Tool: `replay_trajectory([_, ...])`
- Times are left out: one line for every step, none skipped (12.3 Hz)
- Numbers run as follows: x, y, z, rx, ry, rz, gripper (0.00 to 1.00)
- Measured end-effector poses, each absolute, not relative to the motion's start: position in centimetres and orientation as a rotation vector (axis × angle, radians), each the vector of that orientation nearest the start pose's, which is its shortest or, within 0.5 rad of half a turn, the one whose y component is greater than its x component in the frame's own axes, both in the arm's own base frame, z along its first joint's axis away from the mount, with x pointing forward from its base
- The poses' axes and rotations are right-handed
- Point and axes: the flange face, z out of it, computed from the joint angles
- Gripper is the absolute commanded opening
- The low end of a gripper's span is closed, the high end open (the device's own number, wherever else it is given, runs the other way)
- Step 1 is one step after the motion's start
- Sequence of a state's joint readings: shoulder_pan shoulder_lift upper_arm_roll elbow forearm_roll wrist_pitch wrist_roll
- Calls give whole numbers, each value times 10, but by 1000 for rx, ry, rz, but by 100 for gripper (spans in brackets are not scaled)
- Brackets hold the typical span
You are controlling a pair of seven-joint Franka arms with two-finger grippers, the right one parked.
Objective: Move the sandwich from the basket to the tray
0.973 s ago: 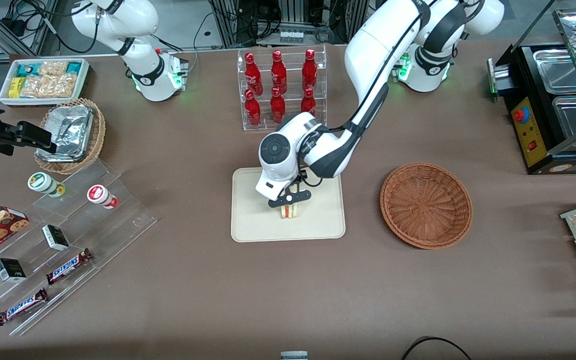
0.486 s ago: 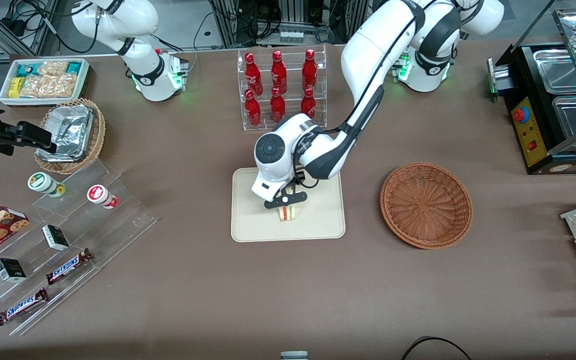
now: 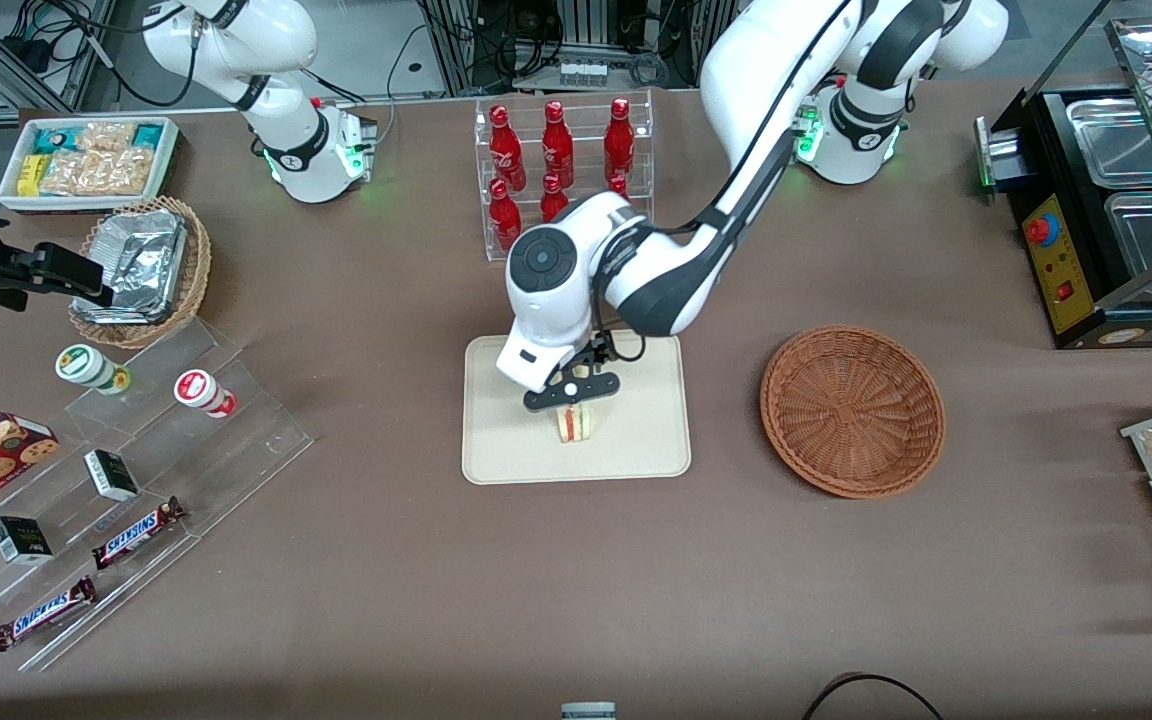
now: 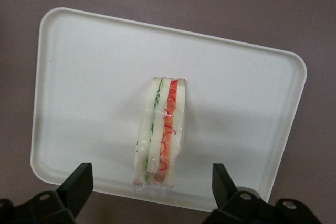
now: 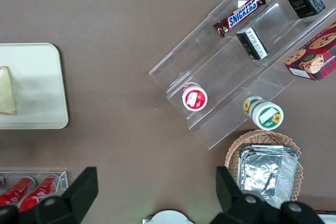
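I see the sandwich standing on its edge on the tray, near the tray's middle, nothing touching it. My gripper hangs well above it, fingers spread wide and holding nothing. The basket sits beside the tray toward the working arm's end, apart from it.

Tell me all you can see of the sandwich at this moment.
The sandwich is a small wedge of pale bread slices with green and red filling along its cut edge, apparently in clear wrap. It stands on edge on the cream tray, near the middle. The claw is open above it, fingers well apart on either side, not touching it. The basket is empty.
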State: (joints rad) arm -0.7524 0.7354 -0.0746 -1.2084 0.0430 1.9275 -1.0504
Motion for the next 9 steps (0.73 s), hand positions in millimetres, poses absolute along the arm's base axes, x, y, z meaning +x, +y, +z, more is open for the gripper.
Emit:
replay_trajectory([524,-529,360,-3117,-369,15,100])
replay_trajectory([529,-518,376,-3109,-379,15,100])
replay_trajectory([535,-504,387,-3097,-392,18,100])
replay_trajectory([543,-485,396,-3090,-387,21,100])
replay_trajectory([553,-462,401,-3087,-358,28,100])
replay_trajectory([561,-437,404,-3083,-330,37,100])
replay_trajectory([568,-412,408,-3076,-317,49,100])
replay_trajectory([574,-388,411,-3071,-300,60,100])
replay_trajectory([576,-365,415,-3068,-266,73,100])
